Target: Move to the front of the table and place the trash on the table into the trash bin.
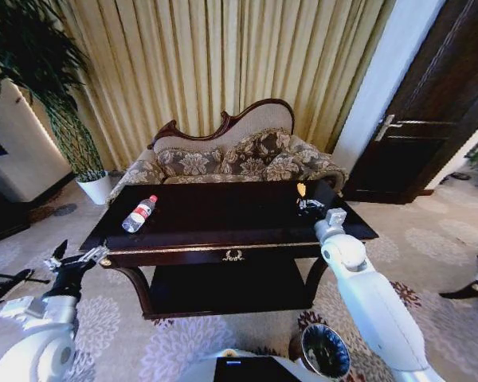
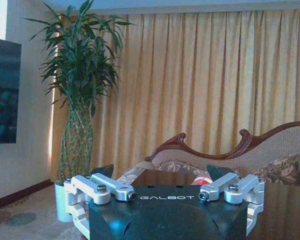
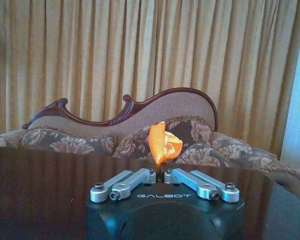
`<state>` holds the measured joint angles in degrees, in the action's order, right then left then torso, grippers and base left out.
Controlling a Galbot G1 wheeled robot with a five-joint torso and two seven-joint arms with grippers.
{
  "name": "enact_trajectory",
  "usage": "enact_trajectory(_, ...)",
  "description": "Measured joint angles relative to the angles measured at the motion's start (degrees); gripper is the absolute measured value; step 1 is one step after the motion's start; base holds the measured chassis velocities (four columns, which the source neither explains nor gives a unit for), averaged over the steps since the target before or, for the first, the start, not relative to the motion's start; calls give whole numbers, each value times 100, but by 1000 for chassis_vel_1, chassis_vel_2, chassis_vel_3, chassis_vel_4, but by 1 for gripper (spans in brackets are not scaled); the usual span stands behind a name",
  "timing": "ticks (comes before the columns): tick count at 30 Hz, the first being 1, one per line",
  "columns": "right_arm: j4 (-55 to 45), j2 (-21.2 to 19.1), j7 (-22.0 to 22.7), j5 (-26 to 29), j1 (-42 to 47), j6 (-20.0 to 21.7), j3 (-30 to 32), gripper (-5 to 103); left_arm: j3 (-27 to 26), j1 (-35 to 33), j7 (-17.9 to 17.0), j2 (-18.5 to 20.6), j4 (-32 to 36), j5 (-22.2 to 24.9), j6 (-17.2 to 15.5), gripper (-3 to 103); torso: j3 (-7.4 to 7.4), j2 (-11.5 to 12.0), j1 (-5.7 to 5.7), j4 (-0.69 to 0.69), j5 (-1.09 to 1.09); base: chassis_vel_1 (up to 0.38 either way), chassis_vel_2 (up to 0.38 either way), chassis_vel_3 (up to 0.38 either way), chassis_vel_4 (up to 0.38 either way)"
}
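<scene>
1. While your right gripper (image 3: 161, 176) sits at the right of centre in the head view with its fingers clenched on the orange scrap (image 3: 164, 143), only the scrap's lower tip looks pinched; a quick swing could shake it loose onto the table (image 1: 223, 215).
2. The trash bin (image 1: 327, 350) stands at the lower right, close under your right arm; a short carry could drop the scrap on the carpet.
3. Your left gripper (image 1: 78, 259), fingers released, waits at the lower left, and the bottle (image 1: 139, 213) lies left of centre, where it could roll if nudged.

"GALBOT" on both tool (image 2: 165, 197) housings
</scene>
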<state>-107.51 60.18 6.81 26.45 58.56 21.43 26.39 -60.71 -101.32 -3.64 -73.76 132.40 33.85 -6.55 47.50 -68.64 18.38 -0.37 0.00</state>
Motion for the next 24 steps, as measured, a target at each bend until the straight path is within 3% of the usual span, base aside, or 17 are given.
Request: enact_trajectory(24, 232, 272, 0, -144, 302, -259, -38, 3, 43, -5, 10, -87, 34, -75, 2, 100, -4, -6, -8, -1, 0, 269, -285, -281, 268)
